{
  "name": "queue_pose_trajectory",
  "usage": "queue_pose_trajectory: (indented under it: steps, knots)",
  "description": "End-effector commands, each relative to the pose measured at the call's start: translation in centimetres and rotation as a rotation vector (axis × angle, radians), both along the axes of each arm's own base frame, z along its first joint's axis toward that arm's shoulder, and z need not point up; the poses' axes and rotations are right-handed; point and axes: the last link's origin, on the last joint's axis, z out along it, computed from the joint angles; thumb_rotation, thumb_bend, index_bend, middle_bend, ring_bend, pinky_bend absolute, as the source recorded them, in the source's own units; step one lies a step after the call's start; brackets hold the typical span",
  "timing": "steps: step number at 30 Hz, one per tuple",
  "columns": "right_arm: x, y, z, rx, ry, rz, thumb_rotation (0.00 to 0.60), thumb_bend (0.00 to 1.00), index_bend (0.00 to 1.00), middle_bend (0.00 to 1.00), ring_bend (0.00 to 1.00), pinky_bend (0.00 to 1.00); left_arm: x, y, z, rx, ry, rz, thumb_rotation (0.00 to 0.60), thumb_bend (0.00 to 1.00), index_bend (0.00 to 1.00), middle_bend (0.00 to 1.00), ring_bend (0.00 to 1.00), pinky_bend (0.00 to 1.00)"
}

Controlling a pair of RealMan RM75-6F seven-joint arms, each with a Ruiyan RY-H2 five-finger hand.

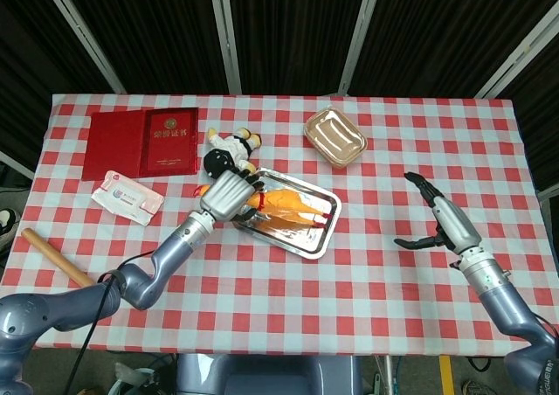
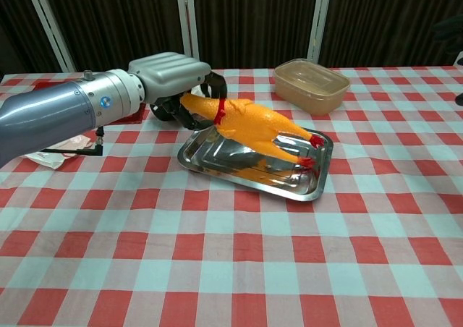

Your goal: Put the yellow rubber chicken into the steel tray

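- The left arm reaches in from the lower left across the table [image 1: 367, 264], its forearm slanting up toward the steel tray [image 1: 307, 239].
- The left hand [image 1: 229, 194] sits at the tray's left end, back of the hand upward, fingers opening around the neck of the yellow rubber chicken [image 2: 253, 126], letting it go.
- The chicken lies lengthwise over the tray, head end raised at the hand, body sloping down, red feet at the tray's far right end; in the chest view its belly seems to touch the tray floor, but I cannot be sure.
- The right arm comes in from the lower right, well apart from the tray.
- The right hand [image 1: 441, 220] hangs above the cloth holding nothing, fingers spread and gently bent, thumb pointing toward the table's middle.
- The table wears a red-and-white checked cloth.
- Just behind the left hand lies a black-and-white plush toy [image 1: 229, 149].
- A clear plastic food box [image 1: 334, 136] stands near the far edge, beyond the tray.
- A red booklet [image 1: 140, 143] lies open at the far left, a small white packet [image 1: 127, 196] in front of it.
- A wooden stick [image 1: 51, 255] rests near the left edge.
- Behind the table hang dark curtains crossed by pale metal bars.
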Motion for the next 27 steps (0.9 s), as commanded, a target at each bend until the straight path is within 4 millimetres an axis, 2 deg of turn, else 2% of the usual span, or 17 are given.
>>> queue_pose_trajectory:
  steps: [1, 6, 12, 15, 17, 20, 24, 27]
  knots:
    - [0.0, 0.1, 0.0, 0.004, -0.005, -0.003, 0.6, 0.08, 0.0, 0.0, 0.0, 0.06, 0.0, -0.4, 0.3, -0.005, 0.017, 0.023, 0.6, 0.09, 0.0, 0.0, 0.0, 0.1]
    - [0.0, 0.2, 0.0, 0.001, -0.006, -0.003, 0.6, 0.08, 0.0, 0.0, 0.0, 0.06, -0.2, -0.6, 0.7, -0.008, 0.025, 0.048, 0.6, 0.05, 0.0, 0.0, 0.0, 0.01]
    - [-0.1, 0.4, 0.2, -0.001, 0.001, -0.004, 0.6, 0.08, 0.0, 0.0, 0.0, 0.06, 0.1, -0.9, 2.5, 0.012, -0.029, 0.049, 0.6, 0.05, 0.0, 0.0, 0.0, 0.0]
    - [-0.3, 0.5, 0.7, -0.02, 0.008, 0.0, 0.6, 0.08, 0.0, 0.0, 0.0, 0.06, -0.2, -1.5, 5.0, 0.045, -0.087, 0.053, 0.6, 0.05, 0.0, 0.0, 0.0, 0.0]
    - [-0.8, 0.6, 1.3, -0.053, 0.034, 0.001, 0.6, 0.08, 0.0, 0.0, 0.0, 0.06, -1.2, -2.4, 7.7, 0.078, -0.109, 0.07, 0.6, 0.05, 0.0, 0.0, 0.0, 0.0]
    - [-1.6, 0.7, 2.0, -0.106, 0.086, 0.0, 0.6, 0.1, 0.0, 0.01, 0.03, 0.07, -2.7, -3.7, 10.5, 0.122, -0.12, 0.088, 0.6, 0.05, 0.0, 0.0, 0.0, 0.0]
    - [-3.2, 1.3, 2.7, -0.195, 0.171, -0.023, 0.6, 0.27, 0.04, 0.08, 0.11, 0.13, -5.5, -5.9, 14.5, 0.198, -0.14, 0.128, 0.6, 0.05, 0.01, 0.0, 0.0, 0.0]
    - [-4.3, 1.9, 3.0, -0.234, 0.232, -0.039, 0.6, 0.29, 0.08, 0.09, 0.12, 0.15, -7.5, -7.4, 16.6, 0.25, -0.164, 0.16, 0.6, 0.05, 0.05, 0.03, 0.0, 0.0]
